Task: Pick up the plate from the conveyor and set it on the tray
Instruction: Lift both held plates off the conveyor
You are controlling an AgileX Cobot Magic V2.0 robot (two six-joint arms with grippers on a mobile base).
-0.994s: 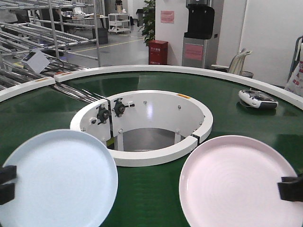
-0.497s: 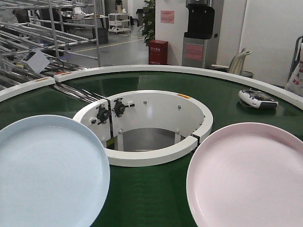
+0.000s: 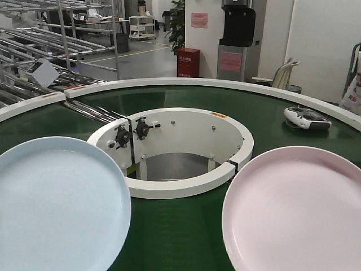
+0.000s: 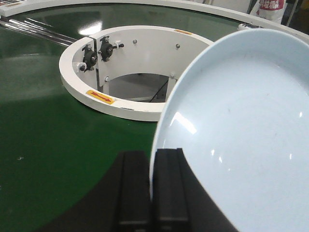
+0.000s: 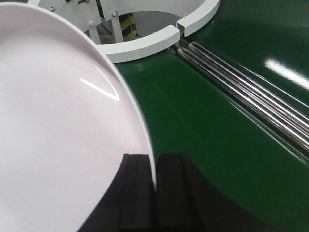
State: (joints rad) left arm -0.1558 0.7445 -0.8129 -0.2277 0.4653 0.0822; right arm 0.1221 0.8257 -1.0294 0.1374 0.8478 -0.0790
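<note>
Conveyor (image 3: 180, 237) in front view, pale blue plate (image 3: 59, 206) low left and pink plate (image 3: 293, 209) low right over its green belt, left wrist view, left tool (image 4: 150, 157) clamping blue rim, right wrist view, right tool (image 5: 155, 160) clamping pink rim

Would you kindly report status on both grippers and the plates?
Left gripper shut on blue plate rim. Right gripper shut on pink plate rim. No tray in view. Handset lies far off on conveyor.
</note>
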